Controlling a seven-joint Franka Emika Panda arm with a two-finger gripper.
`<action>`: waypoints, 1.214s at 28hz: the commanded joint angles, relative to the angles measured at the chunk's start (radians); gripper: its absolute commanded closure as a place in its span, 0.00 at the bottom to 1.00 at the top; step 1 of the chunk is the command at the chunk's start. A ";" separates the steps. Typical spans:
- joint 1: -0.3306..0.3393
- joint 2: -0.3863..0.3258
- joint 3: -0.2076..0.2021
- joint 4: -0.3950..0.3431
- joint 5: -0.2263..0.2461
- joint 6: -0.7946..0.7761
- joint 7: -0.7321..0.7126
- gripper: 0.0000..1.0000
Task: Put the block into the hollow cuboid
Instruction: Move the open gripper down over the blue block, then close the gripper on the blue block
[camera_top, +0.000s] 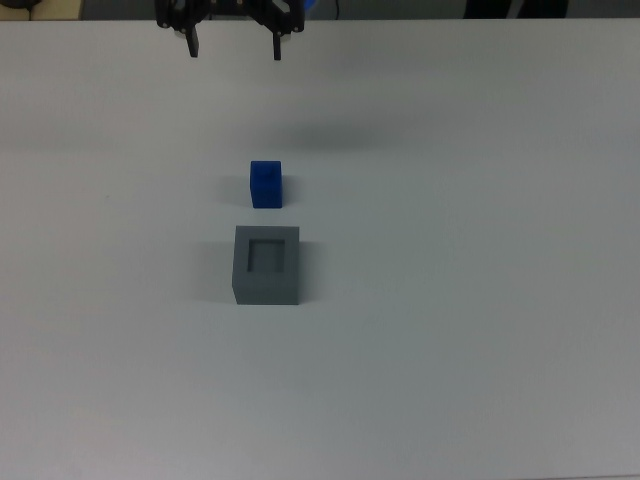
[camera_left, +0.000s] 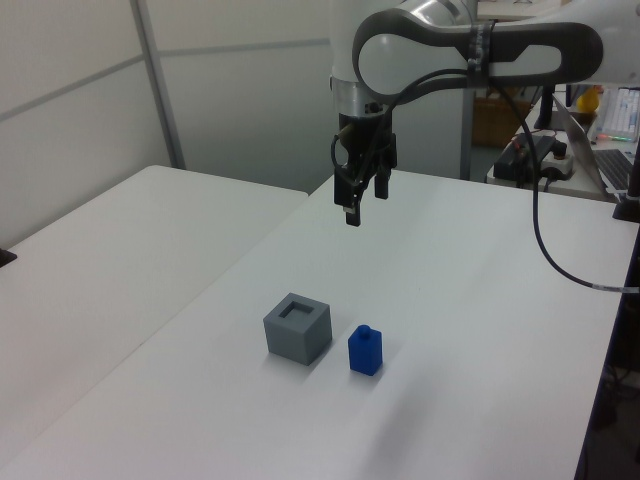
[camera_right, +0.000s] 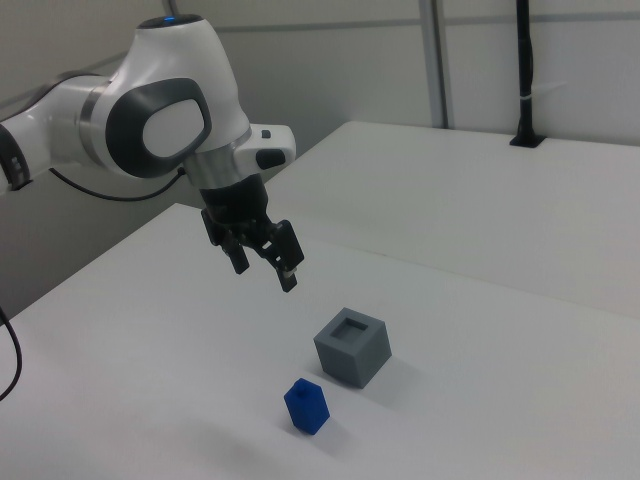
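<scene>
The small blue block stands on the white table, just apart from the grey hollow cuboid, whose square recess faces up and holds nothing. My gripper hangs high above the table, well away from both, at the top view's upper edge. Its fingers are spread apart and nothing is between them.
A second white table adjoins on the left view's left. Cables and desk clutter sit past the table's far right edge in the left view. A black post stands on the far table in the right view.
</scene>
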 joint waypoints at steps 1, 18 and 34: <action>-0.011 0.004 -0.014 -0.003 0.087 0.017 0.005 0.00; -0.030 0.065 0.043 -0.273 0.088 0.291 -0.014 0.00; -0.007 0.238 0.045 -0.299 -0.038 0.379 -0.003 0.00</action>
